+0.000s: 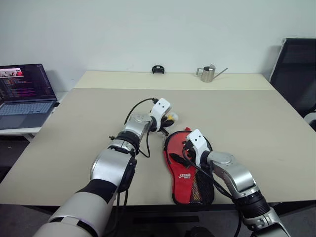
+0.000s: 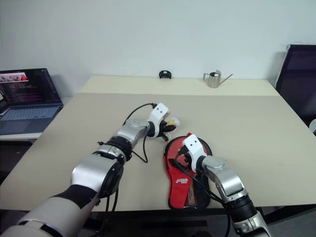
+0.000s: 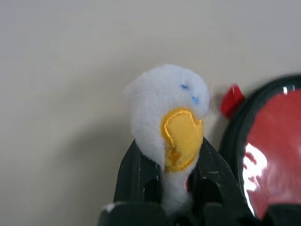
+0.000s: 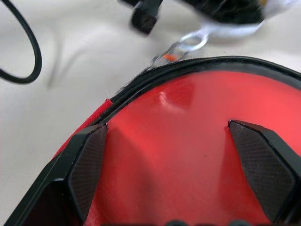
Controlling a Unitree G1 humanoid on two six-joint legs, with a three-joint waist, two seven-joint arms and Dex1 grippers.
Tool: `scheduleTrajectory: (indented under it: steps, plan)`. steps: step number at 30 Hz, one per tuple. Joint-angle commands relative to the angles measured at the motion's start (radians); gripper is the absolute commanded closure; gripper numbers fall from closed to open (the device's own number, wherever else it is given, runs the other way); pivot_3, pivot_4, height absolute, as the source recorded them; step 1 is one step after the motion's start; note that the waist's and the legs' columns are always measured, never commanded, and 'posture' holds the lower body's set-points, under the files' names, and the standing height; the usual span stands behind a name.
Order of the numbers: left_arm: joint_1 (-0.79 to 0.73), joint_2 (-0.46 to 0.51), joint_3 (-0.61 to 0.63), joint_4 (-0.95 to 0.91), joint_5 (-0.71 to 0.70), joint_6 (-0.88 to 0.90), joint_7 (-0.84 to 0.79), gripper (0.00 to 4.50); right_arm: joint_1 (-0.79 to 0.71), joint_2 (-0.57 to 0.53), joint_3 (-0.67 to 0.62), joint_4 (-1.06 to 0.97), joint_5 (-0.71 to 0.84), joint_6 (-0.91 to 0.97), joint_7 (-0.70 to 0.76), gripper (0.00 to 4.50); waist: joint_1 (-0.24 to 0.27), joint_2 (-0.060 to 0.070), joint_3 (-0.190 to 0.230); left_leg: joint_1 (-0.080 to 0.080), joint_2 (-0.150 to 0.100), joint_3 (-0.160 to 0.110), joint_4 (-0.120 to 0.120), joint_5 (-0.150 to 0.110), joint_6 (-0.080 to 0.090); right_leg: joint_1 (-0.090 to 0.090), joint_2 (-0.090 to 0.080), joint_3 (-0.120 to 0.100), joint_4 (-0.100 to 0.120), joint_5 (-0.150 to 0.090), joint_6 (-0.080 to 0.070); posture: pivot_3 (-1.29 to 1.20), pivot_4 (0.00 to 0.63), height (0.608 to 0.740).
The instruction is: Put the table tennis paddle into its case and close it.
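Note:
The case (image 1: 185, 177), red with a black mesh pocket and white logo, lies near the table's front edge. Inside its black zipper rim shows the glossy red blade of the table tennis paddle (image 4: 178, 141). My right gripper (image 4: 167, 127) stands open over that red blade, one finger toward each side. Just beyond the case's round end, my left gripper (image 3: 171, 146) is shut on a small white plush charm (image 3: 164, 99) with a yellow patch. A metal ring (image 4: 190, 42) lies between the charm and the zipper edge. The paddle's handle is hidden.
An open laptop (image 1: 24, 94) sits on a side desk at the left. A small metal watering can (image 1: 208, 74) and a small black object (image 1: 158, 69) stand at the table's far edge. A black chair (image 1: 296, 74) is at the right.

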Motion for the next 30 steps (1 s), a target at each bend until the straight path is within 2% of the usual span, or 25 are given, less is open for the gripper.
scheduleTrajectory:
  steps: [1, 11, 18, 30]
  plan:
    - [-0.062, -0.017, -0.014, 0.000, 0.047, -0.056, 0.055, 4.22, 0.058, -0.025, 0.027, 0.101, -0.007, 0.070, 0.016, 0.00, 0.000, 0.000, 0.000, 0.000, 0.000, 0.000, 0.000, 0.000, 0.000, 0.000, 0.000, 0.000, 0.000, 0.000, 0.000, 0.00, 0.150, 0.740]
    - [-0.069, -0.106, -0.048, 0.024, 0.143, -0.099, 0.177, 4.22, 0.141, -0.048, 0.011, -0.022, 0.005, 0.147, -0.012, 0.00, 0.011, -0.001, -0.001, -0.001, -0.001, -0.001, 0.000, 0.000, 0.000, 0.000, -0.001, -0.002, -0.002, 0.000, 0.000, 0.00, 0.150, 0.740]
    - [-0.071, -0.197, -0.056, 0.033, 0.197, -0.109, 0.287, 4.22, 0.250, -0.029, 0.008, -0.199, 0.015, 0.257, -0.089, 0.00, 0.025, -0.001, -0.002, -0.002, -0.002, -0.001, -0.001, 0.000, 0.000, 0.000, -0.001, -0.002, -0.003, -0.001, 0.001, 0.00, 0.150, 0.740]
    - [-0.126, -0.259, -0.052, 0.041, 0.252, -0.116, 0.475, 4.22, 0.362, 0.024, 0.008, -0.356, 0.025, 0.353, -0.204, 0.00, 0.031, -0.001, -0.002, -0.002, -0.002, -0.002, -0.001, 0.000, 0.000, 0.001, -0.001, -0.003, -0.004, -0.001, 0.002, 0.00, 0.150, 0.740]
